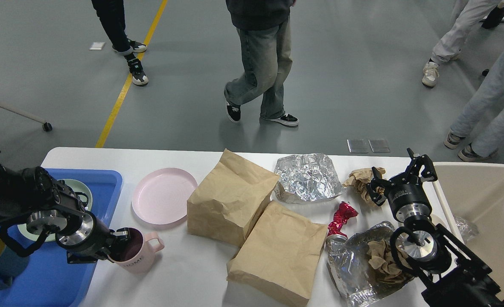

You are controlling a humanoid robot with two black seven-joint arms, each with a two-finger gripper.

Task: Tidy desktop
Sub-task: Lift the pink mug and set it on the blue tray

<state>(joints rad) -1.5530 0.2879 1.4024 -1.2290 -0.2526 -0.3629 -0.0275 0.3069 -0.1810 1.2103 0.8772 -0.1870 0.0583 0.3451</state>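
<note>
My left hand (121, 243) grips the rim of the pink mug (137, 256) on the white desk (183, 273) just beside the blue tray (102, 183); it looks stiff, light, breakable, while my right hand (401, 172) hovers open and empty over crumpled paper (360, 178).

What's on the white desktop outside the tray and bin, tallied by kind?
Brown paper bags: 2
Foil pieces: 2
Crumpled brown paper: 2
Pink plate: 1
Pink mug: 1
Red wrapper: 1
Total: 9
</note>
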